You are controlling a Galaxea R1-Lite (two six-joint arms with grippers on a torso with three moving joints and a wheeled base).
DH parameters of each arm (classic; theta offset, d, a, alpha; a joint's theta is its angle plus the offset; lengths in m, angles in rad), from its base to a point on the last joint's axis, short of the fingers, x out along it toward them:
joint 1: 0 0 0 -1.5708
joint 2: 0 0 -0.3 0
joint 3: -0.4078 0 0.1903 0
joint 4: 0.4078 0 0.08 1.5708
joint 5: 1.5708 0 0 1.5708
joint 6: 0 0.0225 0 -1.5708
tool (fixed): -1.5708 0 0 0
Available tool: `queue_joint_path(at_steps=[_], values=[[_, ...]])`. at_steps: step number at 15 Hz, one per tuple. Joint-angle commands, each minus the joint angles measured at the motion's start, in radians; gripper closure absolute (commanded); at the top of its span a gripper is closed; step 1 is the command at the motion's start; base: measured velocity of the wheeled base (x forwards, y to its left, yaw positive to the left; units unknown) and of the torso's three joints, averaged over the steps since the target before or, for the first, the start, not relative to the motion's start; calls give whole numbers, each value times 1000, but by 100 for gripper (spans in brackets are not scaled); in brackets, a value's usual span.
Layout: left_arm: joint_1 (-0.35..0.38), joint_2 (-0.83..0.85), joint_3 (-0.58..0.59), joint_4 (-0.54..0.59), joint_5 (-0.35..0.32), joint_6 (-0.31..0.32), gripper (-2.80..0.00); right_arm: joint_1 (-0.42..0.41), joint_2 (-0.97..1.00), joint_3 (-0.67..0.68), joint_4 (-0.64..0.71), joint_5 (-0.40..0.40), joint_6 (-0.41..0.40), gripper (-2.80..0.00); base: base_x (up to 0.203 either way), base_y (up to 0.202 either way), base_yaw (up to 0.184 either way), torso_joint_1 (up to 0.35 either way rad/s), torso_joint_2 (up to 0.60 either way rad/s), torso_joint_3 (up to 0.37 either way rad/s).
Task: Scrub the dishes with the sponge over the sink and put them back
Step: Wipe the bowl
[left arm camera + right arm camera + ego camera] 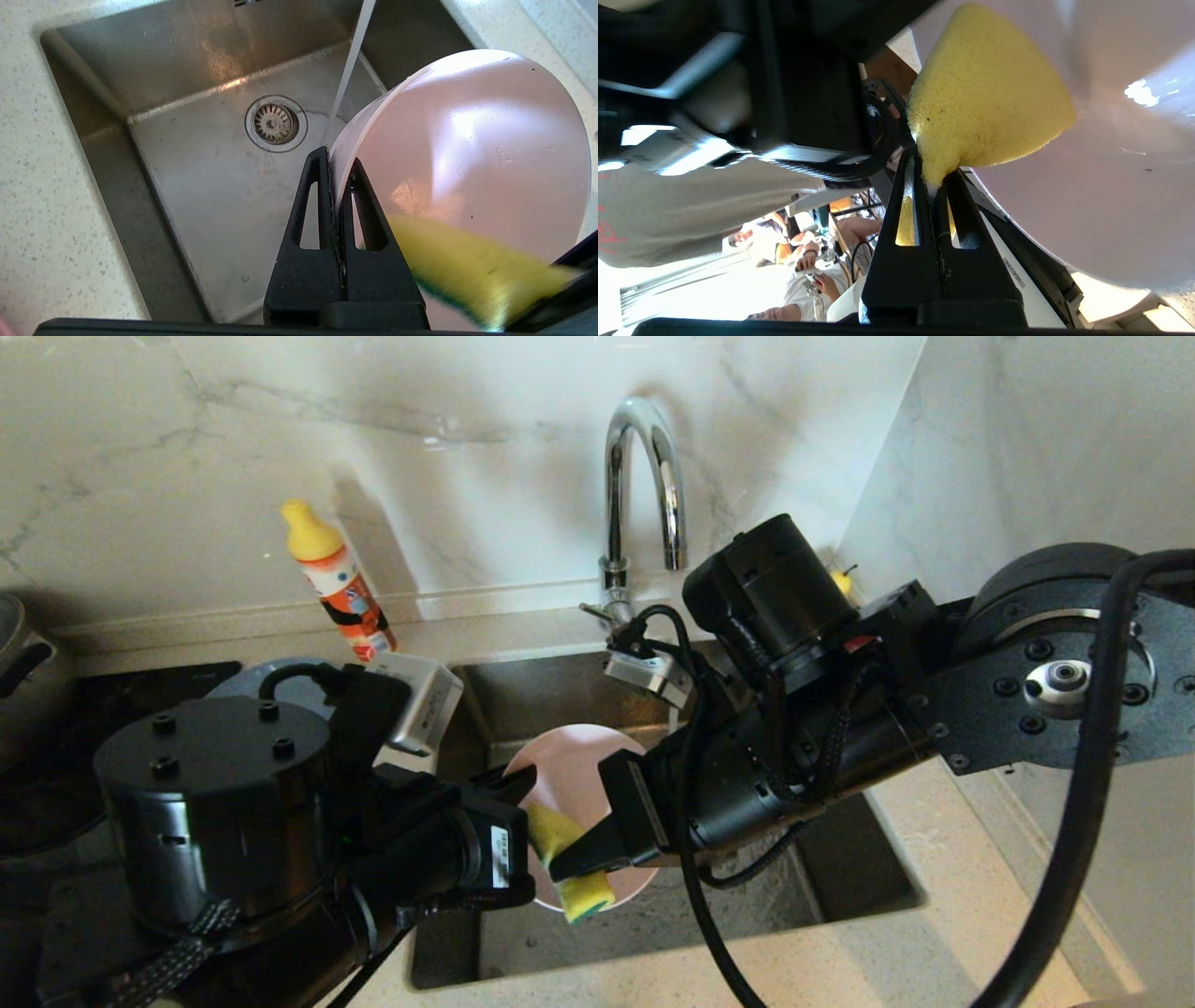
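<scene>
My left gripper [337, 158] is shut on the rim of the pink plate [467, 154], holding it on edge over the steel sink [210, 186]. In the head view the plate [569, 765] hangs between both arms, with the left gripper [518, 784] at its left edge. My right gripper [932, 163] is shut on a pinched corner of the yellow sponge [985, 93], which presses against the plate's face [1111, 186]. The sponge's green layer shows at its lower end [590, 896]. A grey-blue plate's rim [233, 679] peeks out behind the left arm.
Water runs from the chrome faucet [639, 485] in a thin stream [350, 65] next to the drain strainer [275, 123]. An orange soap bottle [338, 588] stands on the back ledge at left, and a pot [14, 653] sits at the far left. A yellow pear [842, 581] shows behind the right arm.
</scene>
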State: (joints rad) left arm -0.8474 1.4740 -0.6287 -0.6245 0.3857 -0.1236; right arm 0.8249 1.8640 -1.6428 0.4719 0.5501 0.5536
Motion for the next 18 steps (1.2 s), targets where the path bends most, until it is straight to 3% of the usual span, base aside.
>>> queue_joint_path(at_steps=[1,11,18], values=[[-1,-4,10,-14,1,-1,0,-15,-5,-2,1,2,5,0,0,0,0,0,0,0],[-2,-35,59,-26,-7,-1,0,-123,-31,-35,7,4,8,0,0,0,0,0,0,0],[-2,-42,82,-48,-7,1,0,-139,-59,-35,4,5,8,0,0,0,0,0,0,0]])
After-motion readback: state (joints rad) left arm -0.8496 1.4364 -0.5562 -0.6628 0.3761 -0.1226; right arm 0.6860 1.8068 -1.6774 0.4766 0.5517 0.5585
